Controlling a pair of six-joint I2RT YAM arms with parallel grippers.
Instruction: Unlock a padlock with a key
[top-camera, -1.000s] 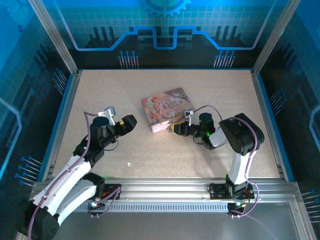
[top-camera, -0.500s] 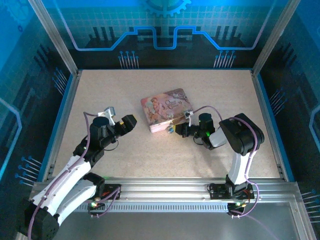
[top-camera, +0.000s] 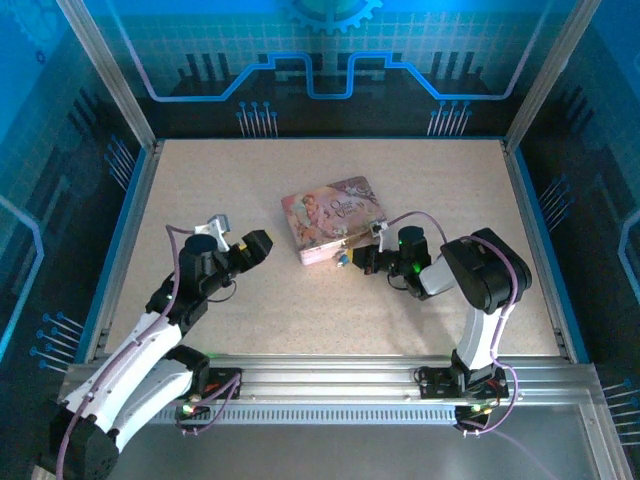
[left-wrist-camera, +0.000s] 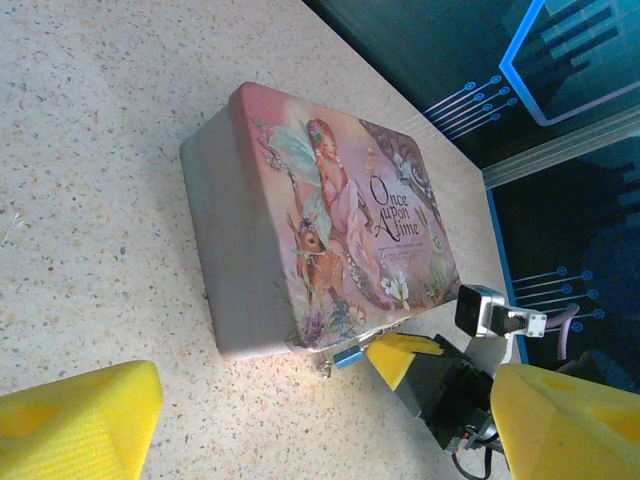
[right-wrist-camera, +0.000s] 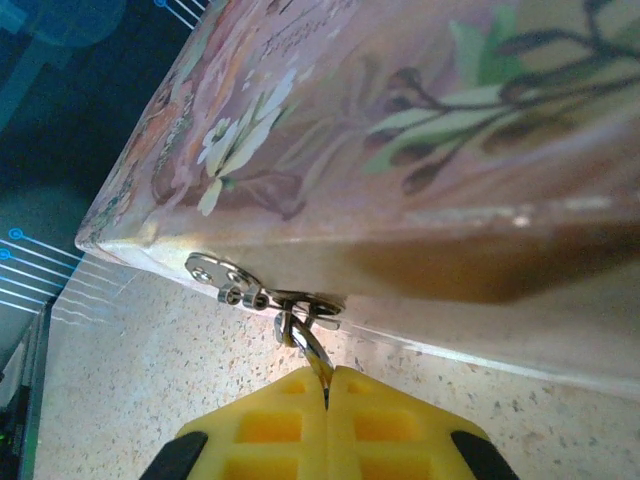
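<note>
**Right tool clamped on the key, right at the tin's latch**

The right tool (right-wrist-camera: 326, 392) is squeezed tight on a thin metal sliver, looks like the key (right-wrist-camera: 320, 368), just under the pink tin's (right-wrist-camera: 400, 130) latch (right-wrist-camera: 228, 283). The tiny blue padlock (left-wrist-camera: 347, 358) sits at that front edge. The left tool (top-camera: 255, 243) is spread wide over the table (top-camera: 420, 190), near the tin but not touching it.

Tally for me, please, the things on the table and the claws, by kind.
Flat pink picture-printed tin box: 1
Tiny bluish metal padlock: 1
Yellow-fingered claw: 2, the left claw and the right claw
Total: 4
</note>
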